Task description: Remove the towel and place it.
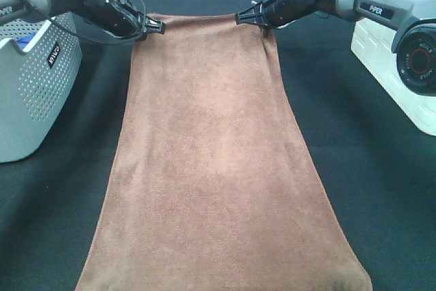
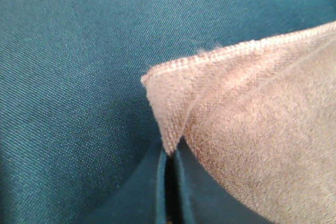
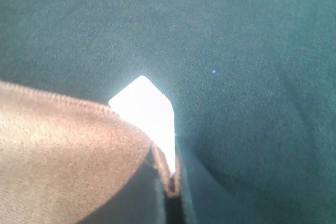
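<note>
On table [image 1: 388,195], towel [image 1: 211,161] between basket [image 1: 34,93] at left and box [image 1: 373,51] at right

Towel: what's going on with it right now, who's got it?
Both arms have it. The left claw is shut on one far corner of the towel, and the right claw is shut on the other, the corner with the white tag. The towel is spread lengthwise over the dark table, with its near end out of frame. It is out of the grey basket, which stands to the left. Neither corner has been released yet.
</note>
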Controlling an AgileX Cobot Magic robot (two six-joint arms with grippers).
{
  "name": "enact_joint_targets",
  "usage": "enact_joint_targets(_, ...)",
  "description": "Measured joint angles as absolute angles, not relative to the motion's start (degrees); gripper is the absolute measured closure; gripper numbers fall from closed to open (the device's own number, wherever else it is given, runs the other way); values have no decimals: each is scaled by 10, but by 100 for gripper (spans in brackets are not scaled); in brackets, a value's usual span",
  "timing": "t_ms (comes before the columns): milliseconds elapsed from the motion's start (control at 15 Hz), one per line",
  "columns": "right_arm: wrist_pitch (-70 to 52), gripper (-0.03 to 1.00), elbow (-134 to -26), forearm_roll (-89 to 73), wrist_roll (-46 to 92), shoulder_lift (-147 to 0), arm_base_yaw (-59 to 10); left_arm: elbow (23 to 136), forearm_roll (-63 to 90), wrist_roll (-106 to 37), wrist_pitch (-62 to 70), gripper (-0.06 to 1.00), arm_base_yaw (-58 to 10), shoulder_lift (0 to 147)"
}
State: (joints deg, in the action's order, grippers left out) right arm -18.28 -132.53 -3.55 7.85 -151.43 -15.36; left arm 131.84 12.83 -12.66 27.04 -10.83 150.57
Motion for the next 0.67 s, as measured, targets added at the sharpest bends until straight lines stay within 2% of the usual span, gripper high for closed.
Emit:
enact_joint_targets(200,-175,95,-1326,-40,78,-1537,-154,1318,128,-128,262,94,-108,1517)
enact_joint_targets(333,-166,91,-1326,-42,78,-1547,-154,1318,129,-128,258,94,-108,1522)
enact_joint_targets(400,-160,85,-1326,-42,78,-1547,-154,1318,129,-128,256,94,-108,1523)
enact_joint_targets(600,-146,55,-1327,-33,78,-1547,-151,1318,129,-128,254,94,-108,1525)
enact_joint_targets(667,-150,49,-1327,-32,78,-1547,-144,1318,129,-128,253,94,-108,1525)
